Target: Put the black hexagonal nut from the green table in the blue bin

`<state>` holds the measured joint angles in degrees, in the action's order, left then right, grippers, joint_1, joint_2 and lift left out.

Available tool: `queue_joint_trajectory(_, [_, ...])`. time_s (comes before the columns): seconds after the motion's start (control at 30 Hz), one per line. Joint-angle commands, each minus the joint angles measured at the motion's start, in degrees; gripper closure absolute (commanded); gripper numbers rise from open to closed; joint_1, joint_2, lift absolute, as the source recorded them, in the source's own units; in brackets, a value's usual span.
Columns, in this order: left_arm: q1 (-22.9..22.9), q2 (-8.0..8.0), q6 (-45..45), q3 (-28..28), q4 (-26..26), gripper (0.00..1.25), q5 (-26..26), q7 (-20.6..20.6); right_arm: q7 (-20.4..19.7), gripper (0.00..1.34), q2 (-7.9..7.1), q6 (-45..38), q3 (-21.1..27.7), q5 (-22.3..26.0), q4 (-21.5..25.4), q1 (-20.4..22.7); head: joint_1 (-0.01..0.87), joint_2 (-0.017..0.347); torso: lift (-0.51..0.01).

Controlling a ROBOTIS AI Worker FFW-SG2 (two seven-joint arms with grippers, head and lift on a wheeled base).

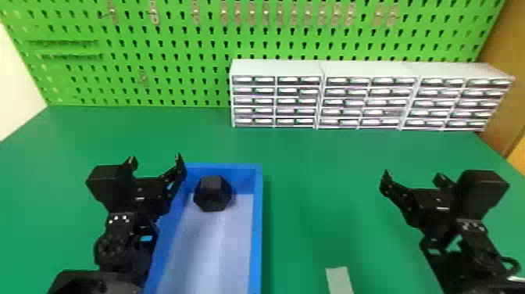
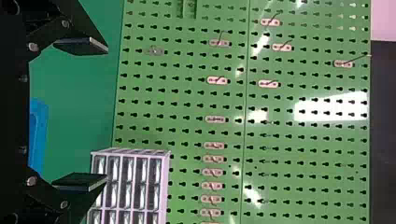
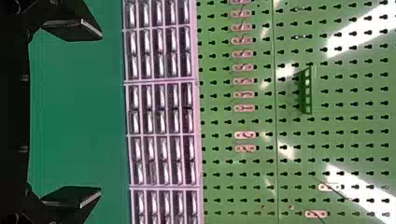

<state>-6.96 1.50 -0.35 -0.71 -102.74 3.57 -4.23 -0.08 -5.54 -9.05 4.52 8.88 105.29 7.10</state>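
Observation:
The black hexagonal nut (image 1: 213,194) lies inside the blue bin (image 1: 256,234), at the bin's far end. My left gripper (image 1: 156,161) stands open at the bin's far left corner, its right finger close to the rim and the nut to its right. In the left wrist view the left gripper (image 2: 106,114) has its fingers wide apart with nothing between them. Off to the right over the green table (image 1: 320,187), my right gripper (image 1: 412,178) is open too. The right wrist view shows the right gripper (image 3: 101,114) holding nothing.
Grey drawer cabinets (image 1: 367,95) stand along the table's back right, before a green pegboard (image 1: 175,51) with metal hooks. A pale strip (image 1: 339,279) lies on the table near the front edge, between the bin and the right arm.

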Motion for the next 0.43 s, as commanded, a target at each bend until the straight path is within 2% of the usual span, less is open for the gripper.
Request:
queue_joint_trajectory(0.0, [0.0,0.00,0.0,0.0,0.0,0.30,-0.1,0.0,0.0,0.13,-0.09,0.0,0.0,0.0,0.0,-0.1,0.657,0.057,-0.095])
queue_joint_trajectory(0.4, [0.1,0.00,0.0,-0.1,0.4,0.30,-0.1,0.0,0.0,0.13,-0.27,-0.2,-0.1,0.2,-0.1,-0.1,0.657,0.057,-0.095])
